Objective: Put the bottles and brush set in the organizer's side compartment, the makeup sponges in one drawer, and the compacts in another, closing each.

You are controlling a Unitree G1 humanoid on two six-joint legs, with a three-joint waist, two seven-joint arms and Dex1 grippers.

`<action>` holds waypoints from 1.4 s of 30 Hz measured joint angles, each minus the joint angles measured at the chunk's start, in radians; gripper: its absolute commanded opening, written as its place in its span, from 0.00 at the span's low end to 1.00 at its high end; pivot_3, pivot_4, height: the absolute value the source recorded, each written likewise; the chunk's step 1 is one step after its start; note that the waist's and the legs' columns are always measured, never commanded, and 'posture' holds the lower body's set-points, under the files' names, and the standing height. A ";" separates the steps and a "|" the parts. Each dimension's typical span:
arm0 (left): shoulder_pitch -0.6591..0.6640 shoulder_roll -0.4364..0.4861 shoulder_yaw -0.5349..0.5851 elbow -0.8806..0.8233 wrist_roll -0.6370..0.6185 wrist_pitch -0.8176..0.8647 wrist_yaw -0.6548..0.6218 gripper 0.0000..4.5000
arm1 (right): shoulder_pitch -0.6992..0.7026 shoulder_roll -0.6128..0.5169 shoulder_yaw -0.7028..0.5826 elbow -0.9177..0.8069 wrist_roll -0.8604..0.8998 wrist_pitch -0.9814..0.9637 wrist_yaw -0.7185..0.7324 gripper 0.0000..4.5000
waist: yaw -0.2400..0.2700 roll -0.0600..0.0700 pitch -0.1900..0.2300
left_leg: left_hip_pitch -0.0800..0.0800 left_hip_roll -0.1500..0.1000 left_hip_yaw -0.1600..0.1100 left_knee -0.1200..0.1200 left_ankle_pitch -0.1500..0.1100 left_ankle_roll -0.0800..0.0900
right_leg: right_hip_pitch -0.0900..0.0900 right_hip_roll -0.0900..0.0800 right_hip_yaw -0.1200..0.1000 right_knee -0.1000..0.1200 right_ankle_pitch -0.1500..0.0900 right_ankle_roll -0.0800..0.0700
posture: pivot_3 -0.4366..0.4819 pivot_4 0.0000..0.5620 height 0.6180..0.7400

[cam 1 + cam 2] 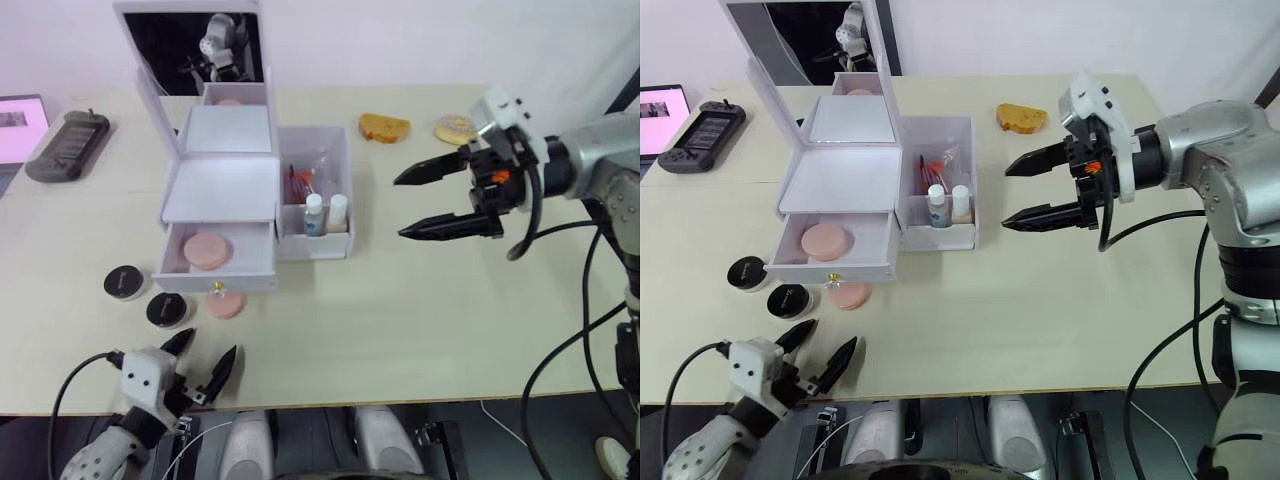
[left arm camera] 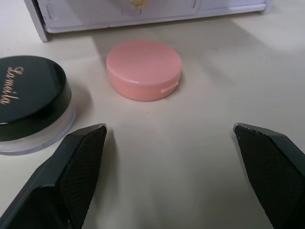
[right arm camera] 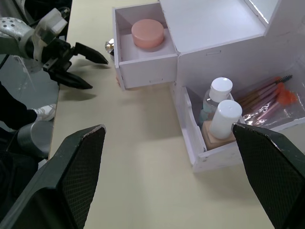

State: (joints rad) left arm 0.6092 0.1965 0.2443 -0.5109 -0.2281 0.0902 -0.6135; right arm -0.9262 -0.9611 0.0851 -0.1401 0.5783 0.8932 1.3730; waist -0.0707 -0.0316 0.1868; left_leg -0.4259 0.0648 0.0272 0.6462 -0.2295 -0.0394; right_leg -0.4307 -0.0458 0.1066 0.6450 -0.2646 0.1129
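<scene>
Task status. The bottles point(image 3: 219, 107) and brush set point(image 3: 267, 93) stand in the side compartment point(image 1: 345, 180) of the organizer point(image 1: 220, 185). One makeup sponge point(image 1: 208, 250) lies in the open lower drawer point(image 1: 215, 272); the other point(image 2: 143, 69) rests on the surface point(image 1: 400, 320) before it. Both compacts point(image 1: 145, 296) remain outside. Left pincer point(image 1: 208, 365) and right pincer point(image 1: 425, 203) are released, empty.

One sponge point(image 1: 208, 250) in open drawer point(image 1: 217, 268), other sponge point(image 1: 226, 304) before it.
</scene>
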 measured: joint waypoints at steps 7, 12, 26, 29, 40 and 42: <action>-0.085 0.018 -0.044 0.063 0.042 -0.009 0.113 1.00 | 0.017 -0.023 -0.036 -0.037 0.035 0.038 -0.032 1.00 | 0.002 0.018 -0.004 | 0.000 0.000 0.000 -0.001 0.000 0.001 | 0.000 0.000 0.000 0.000 0.000 0.001 | 0.48 0.27 1.00; -0.113 0.029 -0.093 0.067 0.042 0.015 0.153 1.00 | 0.038 -0.041 -0.049 -0.060 0.053 0.062 -0.054 1.00 | 0.015 0.030 -0.005 | 0.000 -0.002 0.000 -0.001 0.000 0.001 | 0.000 -0.001 0.000 0.000 -0.001 0.002 | 0.48 0.27 1.00; -0.309 0.061 -0.179 0.107 0.048 0.130 0.208 1.00 | 0.051 -0.062 -0.076 -0.105 0.104 0.084 -0.106 1.00 | 0.026 0.027 -0.007 | 0.001 -0.002 -0.003 0.001 0.000 0.001 | 0.002 0.000 0.000 0.002 -0.003 0.005 | 0.48 0.27 1.00; -0.311 0.062 -0.184 0.108 0.052 0.130 0.212 1.00 | 0.051 -0.064 -0.076 -0.111 0.112 0.084 -0.111 1.00 | 0.026 0.027 -0.007 | 0.001 -0.002 -0.003 0.001 0.000 0.001 | 0.002 0.000 0.000 0.003 -0.003 0.005 | 0.48 0.27 1.00; -0.311 0.071 -0.191 0.110 0.058 0.125 0.222 0.59 | 0.051 -0.070 -0.076 -0.111 0.114 0.083 -0.121 1.00 | 0.026 0.027 -0.007 | 0.001 -0.002 -0.003 0.001 0.000 0.001 | 0.002 0.000 0.000 0.002 -0.003 0.005 | 0.48 0.27 1.00; -0.299 0.085 -0.188 0.095 0.047 0.142 0.218 0.59 | 0.051 -0.070 -0.076 -0.111 0.114 0.082 -0.120 1.00 | 0.026 0.027 -0.007 | 0.001 -0.002 -0.003 0.001 0.000 0.001 | 0.002 0.000 0.000 0.002 -0.003 0.005 | 0.48 0.27 1.00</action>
State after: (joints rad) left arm 0.3105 0.2817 0.0563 -0.4154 -0.1808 0.2317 -0.3956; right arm -0.8752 -1.0312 0.0091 -0.2513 0.6927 0.9752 1.2526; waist -0.0448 -0.0049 0.1800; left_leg -0.4253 0.0628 0.0242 0.6470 -0.2299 -0.0384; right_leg -0.4284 -0.0458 0.1062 0.6473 -0.2671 0.1177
